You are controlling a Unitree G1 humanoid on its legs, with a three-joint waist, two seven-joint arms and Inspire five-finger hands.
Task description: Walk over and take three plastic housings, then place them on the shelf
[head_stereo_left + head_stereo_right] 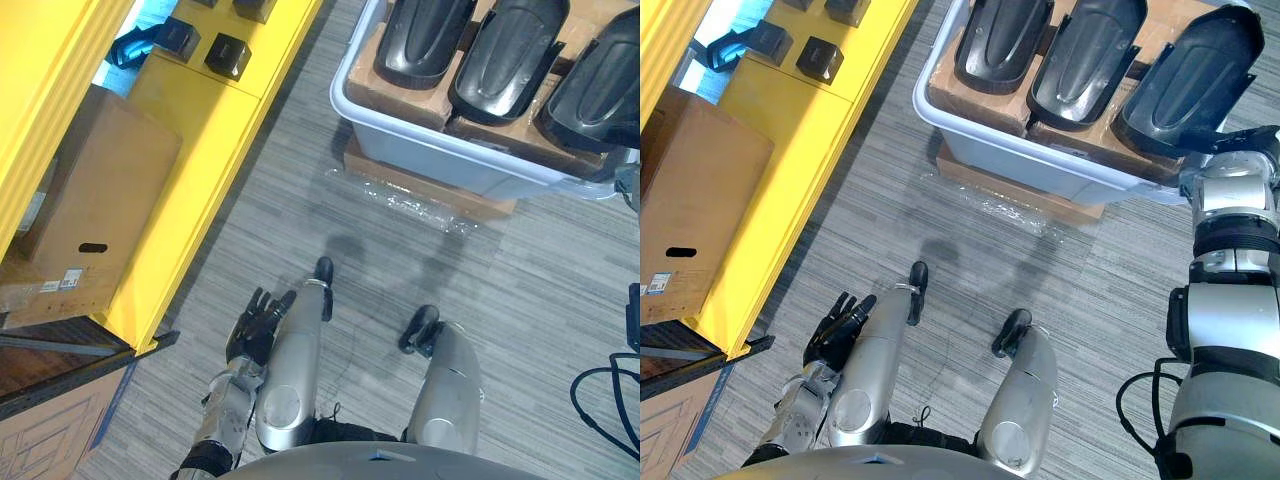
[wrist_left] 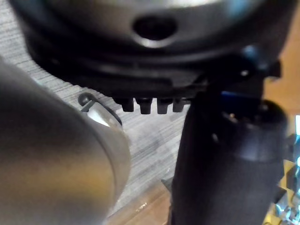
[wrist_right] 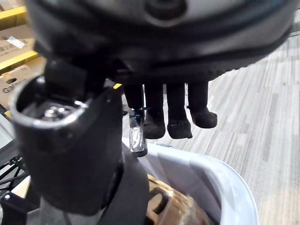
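Note:
Three black plastic housings [image 1: 1000, 40] [image 1: 1085, 60] [image 1: 1190, 80] lie side by side on cardboard inside a pale grey bin [image 1: 1040, 155]. My right hand [image 1: 1227, 140] is at the near end of the rightmost housing, by the bin's right corner. In the right wrist view its fingers [image 3: 178, 112] hang fairly straight above the bin's rim [image 3: 220, 173], with the housing's edge between them and the thumb. My left hand [image 1: 255, 320] hangs low beside me over the floor, fingers relaxed and empty. The yellow shelf [image 1: 200, 130] stands on my left.
The bin rests on a flat cardboard box [image 1: 1010, 190], with clear plastic wrap [image 1: 410, 205] on the carpet in front. On the shelf sit small black boxes [image 1: 228, 55] and a large cardboard box [image 1: 95, 200]. A printed cardboard box is at the lower left.

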